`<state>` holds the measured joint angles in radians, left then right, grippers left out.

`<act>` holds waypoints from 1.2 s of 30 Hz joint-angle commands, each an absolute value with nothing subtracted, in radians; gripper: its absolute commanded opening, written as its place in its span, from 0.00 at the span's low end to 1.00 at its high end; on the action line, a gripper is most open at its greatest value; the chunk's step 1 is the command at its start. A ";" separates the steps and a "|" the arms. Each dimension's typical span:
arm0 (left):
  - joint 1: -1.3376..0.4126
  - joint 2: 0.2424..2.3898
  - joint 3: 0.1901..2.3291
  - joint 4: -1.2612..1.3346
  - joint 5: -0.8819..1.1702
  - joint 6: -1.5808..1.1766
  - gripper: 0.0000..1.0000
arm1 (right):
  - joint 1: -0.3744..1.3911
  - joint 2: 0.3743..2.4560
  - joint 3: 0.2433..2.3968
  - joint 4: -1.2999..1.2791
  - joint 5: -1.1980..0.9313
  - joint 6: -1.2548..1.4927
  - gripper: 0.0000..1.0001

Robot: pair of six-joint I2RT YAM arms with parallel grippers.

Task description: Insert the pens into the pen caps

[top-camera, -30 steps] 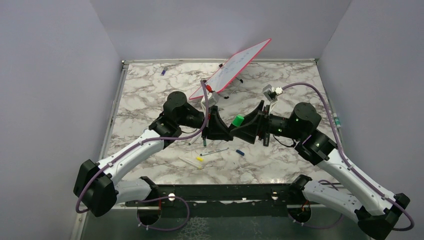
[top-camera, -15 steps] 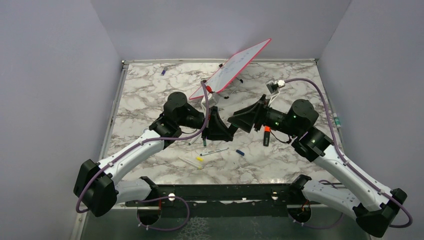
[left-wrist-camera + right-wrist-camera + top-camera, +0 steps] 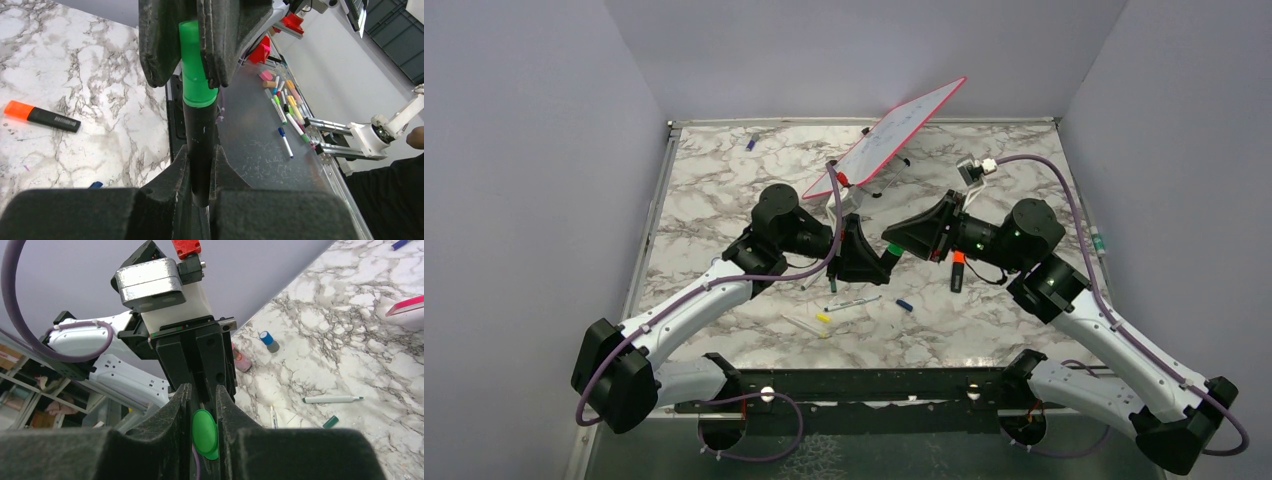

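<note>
My left gripper is clamped tight on the barrel of a black pen, held in the air over the middle of the table. My right gripper pinches the green cap sitting over the pen's end. I should press straight along the barrel, both grips in line, without twisting. The tip is hidden inside the cap, so I cannot tell if it is fully home. An orange pen lies on the marble to the right.

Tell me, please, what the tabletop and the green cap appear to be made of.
The tabletop looks like marble or marble-print laminate, I cannot tell which: white with grey veins. The green cap seems smooth moulded plastic: even colour, soft sheen, crisp rim.
</note>
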<state>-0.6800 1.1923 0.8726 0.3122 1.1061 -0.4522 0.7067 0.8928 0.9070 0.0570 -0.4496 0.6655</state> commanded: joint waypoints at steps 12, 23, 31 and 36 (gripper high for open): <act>-0.637 1.296 1.175 0.099 0.920 -0.304 0.00 | 0.711 0.931 0.839 -0.112 -0.793 0.775 0.01; -0.623 1.384 1.304 0.075 0.897 -0.294 0.00 | 0.710 0.946 0.788 -0.182 -0.918 0.812 0.01; -0.593 1.424 1.386 0.052 0.874 -0.272 0.00 | 0.711 0.943 0.729 -0.238 -0.922 0.798 0.01; -0.590 1.444 1.421 0.058 0.899 -0.257 0.00 | 0.710 0.923 0.686 -0.186 -0.928 0.836 0.01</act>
<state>-0.6544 1.4208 1.2495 -0.3439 1.1557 -0.2436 0.6041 0.9001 0.7948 0.1230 -0.5053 0.7563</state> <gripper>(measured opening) 0.091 0.227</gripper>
